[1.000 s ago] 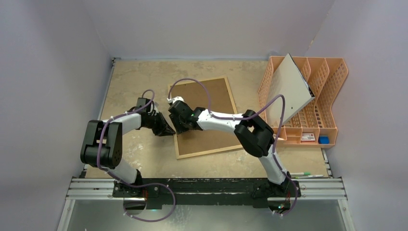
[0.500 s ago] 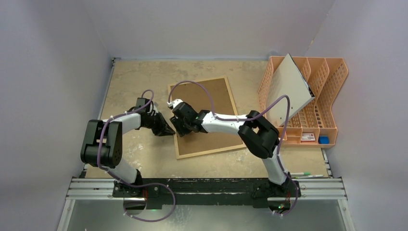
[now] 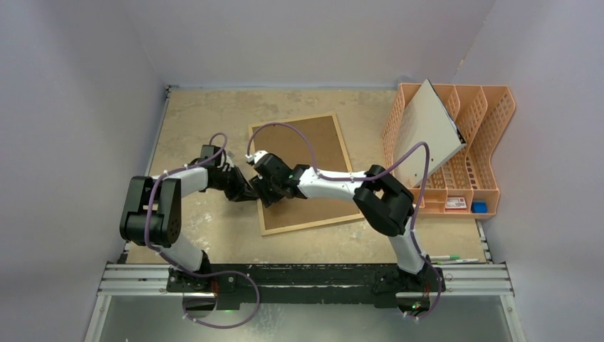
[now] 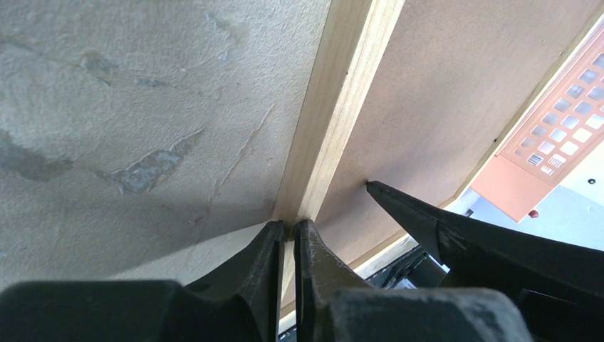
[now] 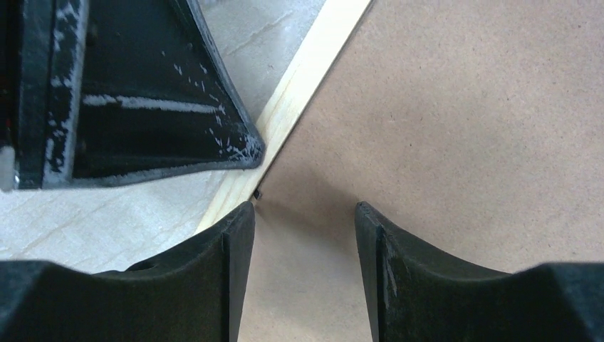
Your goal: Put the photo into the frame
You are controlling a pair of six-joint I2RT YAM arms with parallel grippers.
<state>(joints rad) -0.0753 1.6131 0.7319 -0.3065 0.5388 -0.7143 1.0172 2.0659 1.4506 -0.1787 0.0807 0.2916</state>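
Observation:
The frame (image 3: pixel 318 142) lies face down on the table, brown fibreboard back up, with a light-wood rail round it. My left gripper (image 3: pixel 250 194) is shut, its tips (image 4: pixel 290 226) resting against the frame's left rail (image 4: pixel 335 107). My right gripper (image 3: pixel 268 191) is open, its tips (image 5: pixel 305 206) over the fibreboard back (image 5: pixel 463 107) just inside that rail (image 5: pixel 306 71), next to a small dark tab (image 5: pixel 256 193). The left fingers (image 5: pixel 164 121) sit close beside it. The photo is not in view.
An orange plastic file rack (image 3: pixel 484 142) stands at the right with a grey-white board (image 3: pixel 427 135) leaning in it. Small items (image 3: pixel 457 203) lie at its near end. Pens (image 3: pixel 452 258) lie by the table's near right edge. Walls close in on three sides.
My right gripper has shifted a little nearer along the frame's left rail. My left gripper has stayed in place, and the two nearly touch.

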